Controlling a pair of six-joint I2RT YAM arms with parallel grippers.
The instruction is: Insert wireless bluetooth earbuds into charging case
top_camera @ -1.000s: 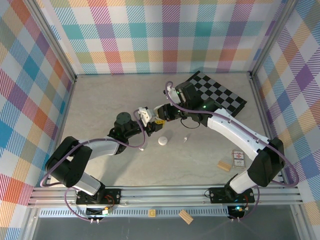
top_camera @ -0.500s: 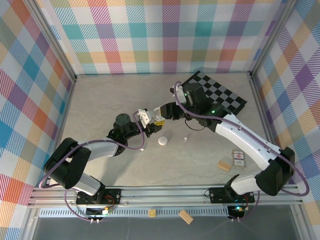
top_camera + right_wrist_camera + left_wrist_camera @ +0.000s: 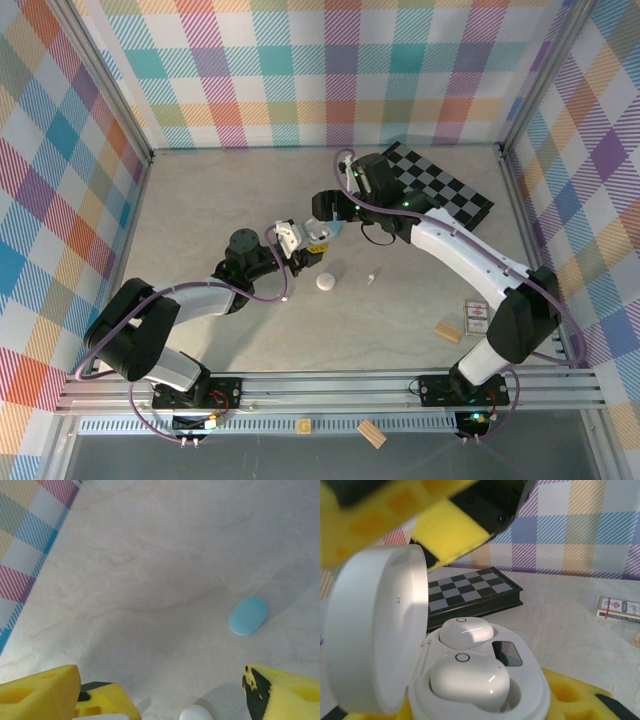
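Chessboard (image 3: 470, 592) and card box (image 3: 619, 609) lie behind the charging case (image 3: 375, 635).

Bright even light, soft shadows on table (image 3: 150, 555), glints on earbuds (image 3: 470, 681), nearest foreground out of focus

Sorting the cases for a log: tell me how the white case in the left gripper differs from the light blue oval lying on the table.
The white case stands open, lid up, with two white earbuds seated; the light blue oval shows no opening. The left gripper holds the white case off the table; the light blue oval lies flat and free. Both are smooth and rounded.
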